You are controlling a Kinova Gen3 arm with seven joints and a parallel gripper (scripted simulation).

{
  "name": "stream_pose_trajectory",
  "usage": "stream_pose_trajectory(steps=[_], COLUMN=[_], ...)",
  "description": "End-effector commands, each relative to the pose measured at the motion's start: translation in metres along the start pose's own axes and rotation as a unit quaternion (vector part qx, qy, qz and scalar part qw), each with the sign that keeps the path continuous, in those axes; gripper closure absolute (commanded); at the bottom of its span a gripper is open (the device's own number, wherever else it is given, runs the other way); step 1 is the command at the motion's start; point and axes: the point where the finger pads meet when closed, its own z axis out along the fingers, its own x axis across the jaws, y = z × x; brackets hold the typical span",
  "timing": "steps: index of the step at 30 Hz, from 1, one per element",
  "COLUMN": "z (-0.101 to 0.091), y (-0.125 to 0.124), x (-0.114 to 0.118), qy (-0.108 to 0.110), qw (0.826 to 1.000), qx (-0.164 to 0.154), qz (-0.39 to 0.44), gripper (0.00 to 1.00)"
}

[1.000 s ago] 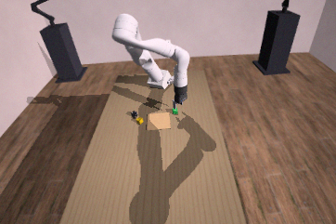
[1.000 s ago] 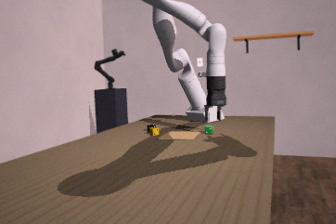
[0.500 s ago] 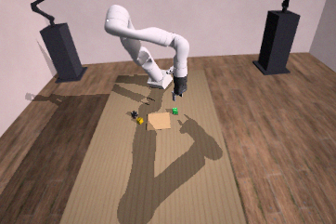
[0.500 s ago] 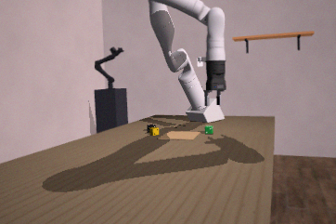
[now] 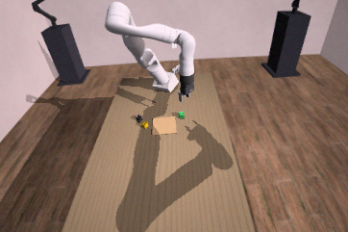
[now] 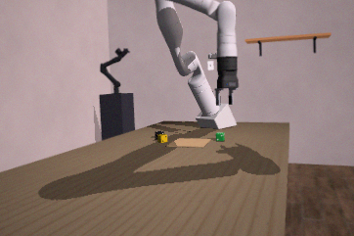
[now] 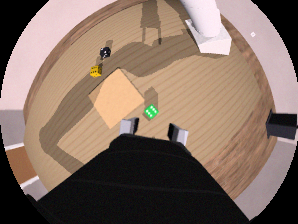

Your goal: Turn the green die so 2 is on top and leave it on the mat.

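Pips on the yellow die [image 5: 144, 124] and black die [image 5: 138, 118] are too small to read; wrist housing hides the near tabletop.

The long table [image 5: 202, 196] has a tan, finely ribbed top and carries the arm's white base [image 5: 165, 85] at its far end; a flat, light-brown mat [image 5: 164, 125] lies near the middle; the green die [image 5: 181, 115] sits on the bare top just off the mat's far right corner; a yellow die [image 5: 144, 124] and a black die [image 5: 138, 118] sit close together left of the mat, off it.
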Motion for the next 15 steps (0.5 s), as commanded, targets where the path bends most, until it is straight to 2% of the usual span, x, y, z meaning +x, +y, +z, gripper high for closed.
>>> stream_pose_trajectory(steps=[1,7,15], z=[-0.0006,-0.0005,0.0002], y=[0.0005,-0.0004,-0.0058], x=[0.0,-0.0005,-0.0031], qy=[0.0,0.0,0.0], qw=[1.0,1.0,0.997], qx=[-0.001,-0.001,-0.001], qz=[0.0,0.011,0.082], gripper=[0.0,0.0,0.0])
